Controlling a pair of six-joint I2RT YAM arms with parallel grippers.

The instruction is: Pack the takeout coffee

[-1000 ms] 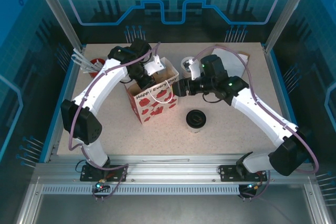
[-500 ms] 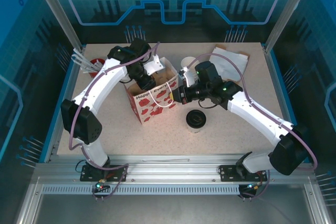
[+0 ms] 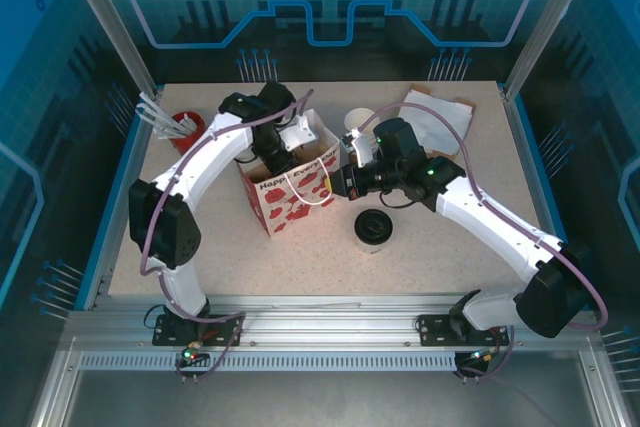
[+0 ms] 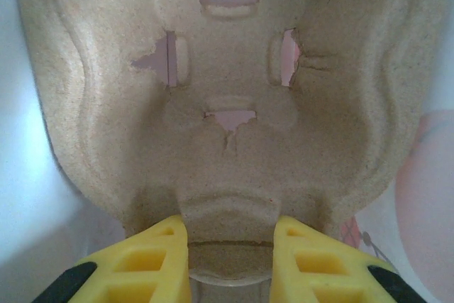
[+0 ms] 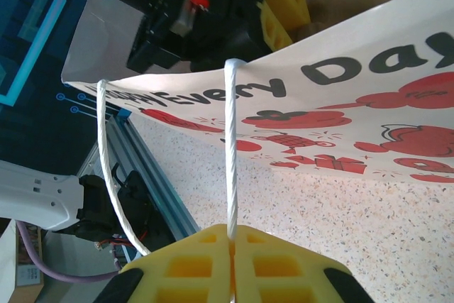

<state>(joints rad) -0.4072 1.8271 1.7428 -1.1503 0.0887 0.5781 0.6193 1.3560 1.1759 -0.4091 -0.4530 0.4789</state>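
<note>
Pinching the white cord handle (image 5: 230,147) of the gift bag (image 3: 295,187), the R gripper (image 5: 232,235) is showing its jaws pressed together on the cord, w/ nothing else between them. L gripper (image 4: 230,257) is reaching down inside the bag, its yellow fingers (image 4: 152,264) sitting either side of the edge of a pulp cup tray (image 4: 227,104) & apparently clamping it. Coffee (image 3: 372,228) is standing upright on the table (image 3: 300,257), black lid up, outside the bag: just off the bag's near right corner & on the near side of the R gripper, close but not touching. Its long axis is running vertical, so a grab is prob. coming from the side round the cup wall, or from above over the lid. R arm is sitting much nearer than L; the bag is lying between L gripper & cup. Judging by this, R is needing to drop the cord first, then swing a little toward the bases.
</note>
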